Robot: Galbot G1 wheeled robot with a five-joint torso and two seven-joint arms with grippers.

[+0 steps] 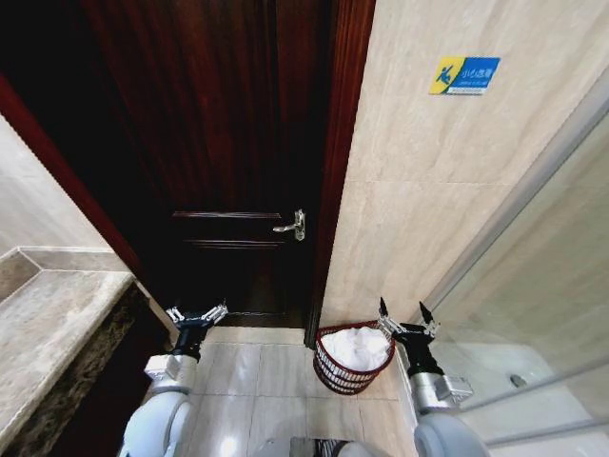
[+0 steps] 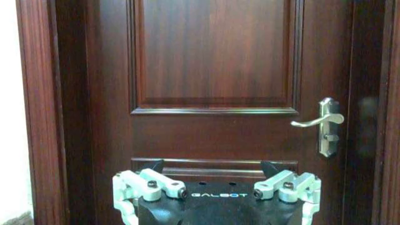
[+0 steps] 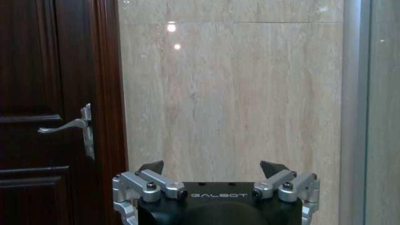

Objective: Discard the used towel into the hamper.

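Note:
The hamper [image 1: 335, 373], a small round reddish-brown basket of thin bars, stands on the floor at the foot of the beige tile wall, beside the door frame. A white towel [image 1: 360, 347] lies bunched inside it. My right gripper [image 1: 403, 310] hangs open and holds nothing, just right of the hamper's rim. In the right wrist view the right gripper [image 3: 212, 167] faces the tile wall. Over the floor on the left, in front of the door, my left gripper [image 1: 198, 312] is open with nothing in it. The left wrist view has the left gripper [image 2: 213, 167] pointing at the door.
A dark wooden door [image 1: 228, 143] with a silver lever handle [image 1: 293, 227] is shut straight ahead. A marble counter [image 1: 48, 324] runs along the left. A glass partition [image 1: 533, 314] closes off the right. Pale floor tiles [image 1: 247, 381] lie between my arms.

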